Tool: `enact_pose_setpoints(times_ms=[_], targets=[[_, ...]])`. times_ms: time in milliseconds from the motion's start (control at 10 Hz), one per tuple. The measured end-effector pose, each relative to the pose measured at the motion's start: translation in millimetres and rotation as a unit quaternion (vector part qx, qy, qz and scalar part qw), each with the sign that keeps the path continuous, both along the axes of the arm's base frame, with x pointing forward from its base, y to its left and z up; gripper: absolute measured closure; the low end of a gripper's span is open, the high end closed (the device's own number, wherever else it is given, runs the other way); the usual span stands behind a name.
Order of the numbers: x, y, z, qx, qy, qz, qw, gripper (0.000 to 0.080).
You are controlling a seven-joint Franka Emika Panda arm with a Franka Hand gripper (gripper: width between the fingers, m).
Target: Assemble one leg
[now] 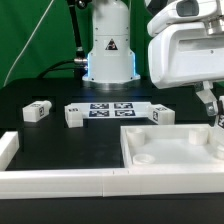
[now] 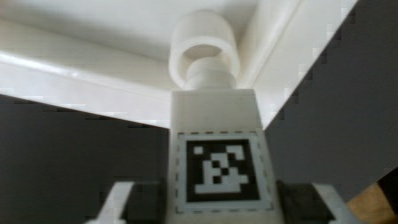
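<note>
In the wrist view my gripper is shut on a leg, a white post with a black-and-white tag. Its round screw end points at the white panel, close to the panel's edge. In the exterior view the gripper hangs at the far right above the panel's right side, and the held leg is mostly hidden there. Three loose legs lie on the black table: one at the exterior view's left, one beside the marker board, and one right of it.
The marker board lies flat in front of the robot base. A white raised border runs along the left and the near edge of the table. A green curtain hangs behind.
</note>
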State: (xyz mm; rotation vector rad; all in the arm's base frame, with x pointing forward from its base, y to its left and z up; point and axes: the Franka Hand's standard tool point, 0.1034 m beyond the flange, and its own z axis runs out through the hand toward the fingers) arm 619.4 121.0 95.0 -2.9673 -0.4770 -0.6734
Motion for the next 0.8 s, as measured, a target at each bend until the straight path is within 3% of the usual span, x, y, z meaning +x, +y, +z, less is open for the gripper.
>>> enact_pose_setpoints(times_ms=[800], targets=[[-8.4, -1.4, -10.7, -0.001, 0.01, 0.0, 1.0, 0.0508]])
